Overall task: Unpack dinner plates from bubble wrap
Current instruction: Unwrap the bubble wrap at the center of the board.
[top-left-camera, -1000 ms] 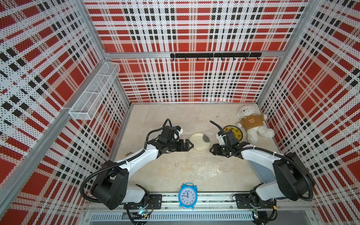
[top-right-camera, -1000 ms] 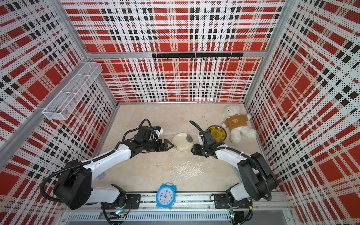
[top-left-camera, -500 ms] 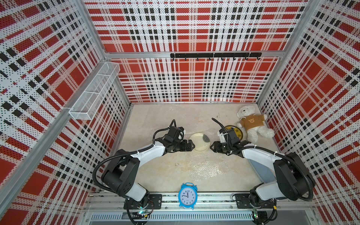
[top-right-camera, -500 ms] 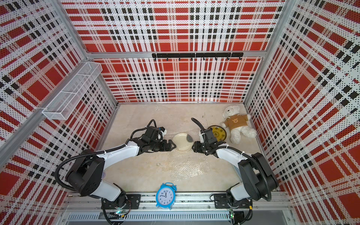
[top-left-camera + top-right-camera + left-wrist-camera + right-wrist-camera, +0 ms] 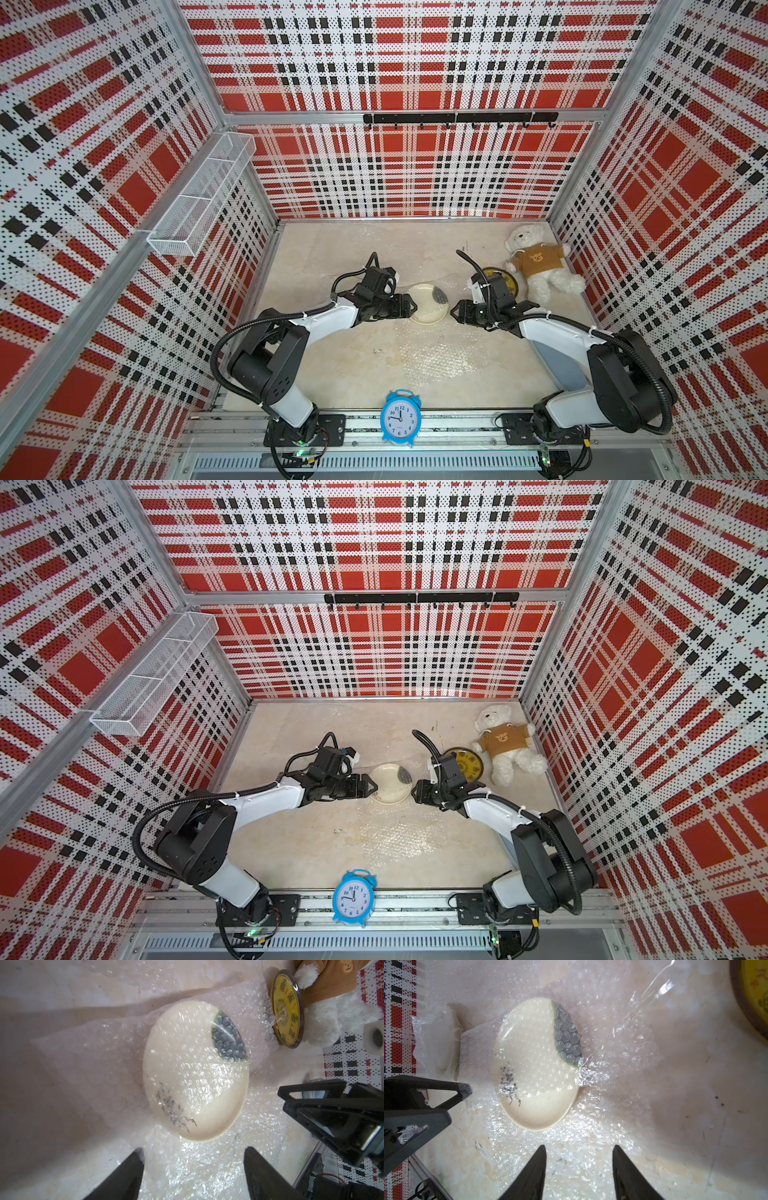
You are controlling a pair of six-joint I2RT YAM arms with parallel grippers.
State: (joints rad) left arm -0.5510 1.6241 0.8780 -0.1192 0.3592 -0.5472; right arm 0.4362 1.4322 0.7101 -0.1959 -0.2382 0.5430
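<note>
A cream dinner plate (image 5: 428, 305) (image 5: 390, 785) with dark marks lies mid-table, with clear bubble wrap (image 5: 207, 1167) under it and draped over most of it. My left gripper (image 5: 413, 307) (image 5: 193, 1151) is open at the plate's left edge, low over the wrap, with nothing gripped. Just right of the plate is my right gripper (image 5: 454, 311) (image 5: 578, 1147), also open above the wrap. The yellow dinner plate (image 5: 467, 764) (image 5: 287, 1007) with a black rim lies bare behind the right wrist, against the bear.
A white teddy bear (image 5: 536, 266) lies at the back right. A blue alarm clock (image 5: 400, 417) stands on the front rail. Another flat bubble wrap sheet (image 5: 432, 353) lies toward the front. A whitish crumpled wrap bundle (image 5: 438, 1043) sits beyond the plate.
The left arm has folded its elbow back while its gripper stayed at the plate's left edge, and its jaws have narrowed a little. The right arm has barely moved.
</note>
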